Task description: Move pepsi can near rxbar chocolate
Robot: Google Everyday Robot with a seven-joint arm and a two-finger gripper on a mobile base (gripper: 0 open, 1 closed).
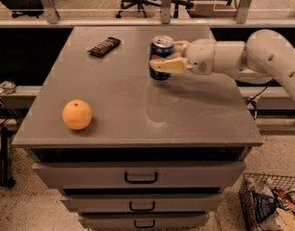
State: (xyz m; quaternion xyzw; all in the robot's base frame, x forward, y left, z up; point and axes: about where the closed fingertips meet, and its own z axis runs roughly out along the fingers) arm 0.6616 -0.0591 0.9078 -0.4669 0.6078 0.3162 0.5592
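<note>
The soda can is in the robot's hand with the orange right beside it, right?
No. The camera view shows the gripper holding the soda can, but the orange sits far away, near the table's front corner.

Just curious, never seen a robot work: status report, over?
Gripper shut on can, over back half of table. Bar far left, apart from can. Orange front left, off that line.
</note>
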